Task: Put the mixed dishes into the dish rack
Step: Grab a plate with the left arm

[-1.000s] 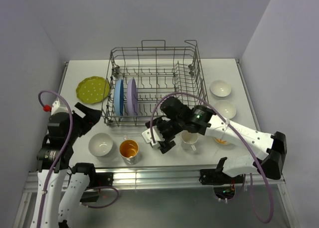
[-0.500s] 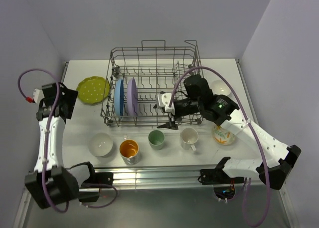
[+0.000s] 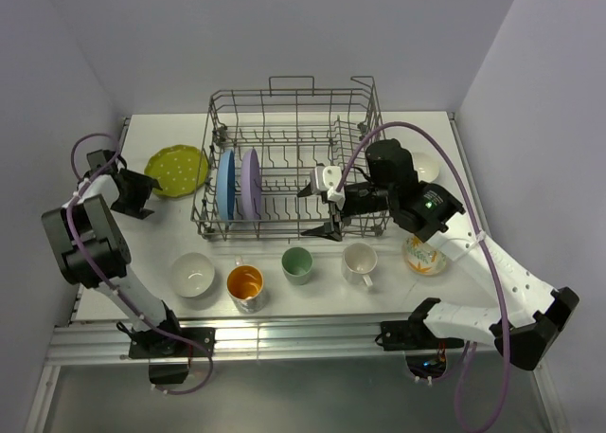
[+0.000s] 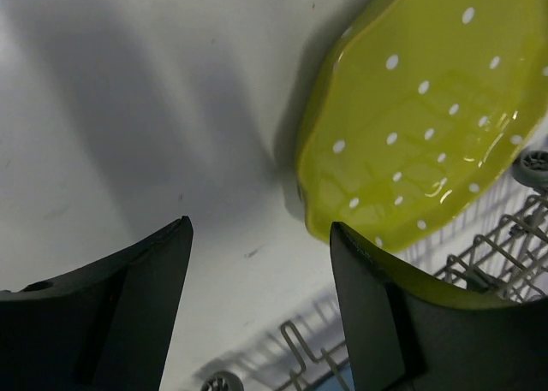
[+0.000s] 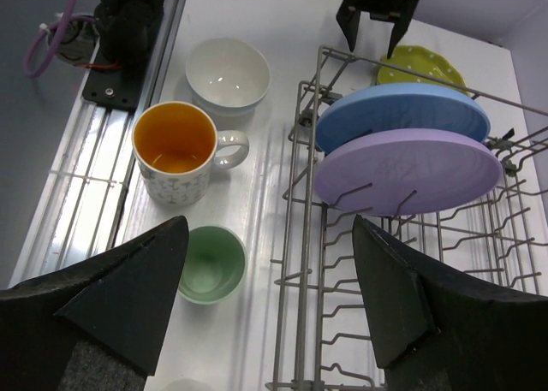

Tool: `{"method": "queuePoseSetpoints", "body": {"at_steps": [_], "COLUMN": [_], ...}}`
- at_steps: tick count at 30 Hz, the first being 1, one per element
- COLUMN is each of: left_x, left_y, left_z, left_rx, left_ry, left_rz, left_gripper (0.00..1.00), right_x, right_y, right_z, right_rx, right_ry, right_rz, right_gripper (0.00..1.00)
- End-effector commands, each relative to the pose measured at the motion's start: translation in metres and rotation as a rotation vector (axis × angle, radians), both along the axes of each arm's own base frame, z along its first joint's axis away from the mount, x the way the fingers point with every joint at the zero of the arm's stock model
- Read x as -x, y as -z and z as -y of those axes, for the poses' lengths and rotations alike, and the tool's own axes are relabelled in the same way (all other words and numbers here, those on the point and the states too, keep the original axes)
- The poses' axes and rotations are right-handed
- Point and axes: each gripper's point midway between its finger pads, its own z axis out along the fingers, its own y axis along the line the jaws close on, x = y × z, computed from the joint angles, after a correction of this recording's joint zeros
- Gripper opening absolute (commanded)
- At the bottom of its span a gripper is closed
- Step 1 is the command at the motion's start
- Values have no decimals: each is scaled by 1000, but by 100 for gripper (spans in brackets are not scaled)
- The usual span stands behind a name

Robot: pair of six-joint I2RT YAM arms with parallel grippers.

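Pale lavender walls (image 3: pixel 284 35) box in our white bench (image 3: pixel 151 248), and the dish rack (image 3: pixel 365 135) sits mid-bench toward the far edge. We can see the blue plate (image 3: pixel 225 185) and the lavender plate (image 3: pixel 251 182) standing upright side by side in the tines at the rack's left end. Over by the far left corner the yellow-green plate (image 3: pixel 176 170) lies flat, just beside the rack. Our left claw (image 4: pixel 259 237) is low at that plate's outer rim, jaws spread, not gripping it. Our right claw (image 5: pixel 270 237) hangs over the rack's near side, jaws wide apart and empty.

Along the near edge, left to right:
- white bowl (image 3: pixel 191 274)
- orange-inside cup (image 3: pixel 244 284)
- pale green cup (image 3: pixel 297 262)
- white mug (image 3: pixel 360 261)
- floral bowl (image 3: pixel 423 258), half hidden by the right arm (image 3: pixel 473 253)

A second white bowl (image 3: pixel 423 167) peeks out near the right edge.
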Motion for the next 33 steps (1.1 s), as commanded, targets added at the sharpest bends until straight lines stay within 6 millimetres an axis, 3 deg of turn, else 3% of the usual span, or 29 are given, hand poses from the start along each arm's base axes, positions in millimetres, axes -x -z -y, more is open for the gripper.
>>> {"method": "queuePoseSetpoints", "body": {"at_steps": [1,8,14,25,33], "left_x": [-24,-41,-39,-49,-51], "left_y": [-9,8,22,32,49], "left_z": [-6,-12,-23,-34,-21], "left_rx": [-27,-23,-48,-90,-145], "left_ry": [88,102,75,83,145], "left_rz": [65,48,-38,-96,-178], "left_gripper": [72,66,57,52,44], "right_x": [5,7,7,9,11], "right_y": [-15,-12,-10,-10,-10], "right_z": [1,1,0,-2,-1], "right_rx": [-51,-44,-39,-39,-37], "right_ry": [-24,-38,-50,-65,-73], "right_rz": [24,13,8,-5,-11], "right_gripper": [84,84,84,84,84]}}
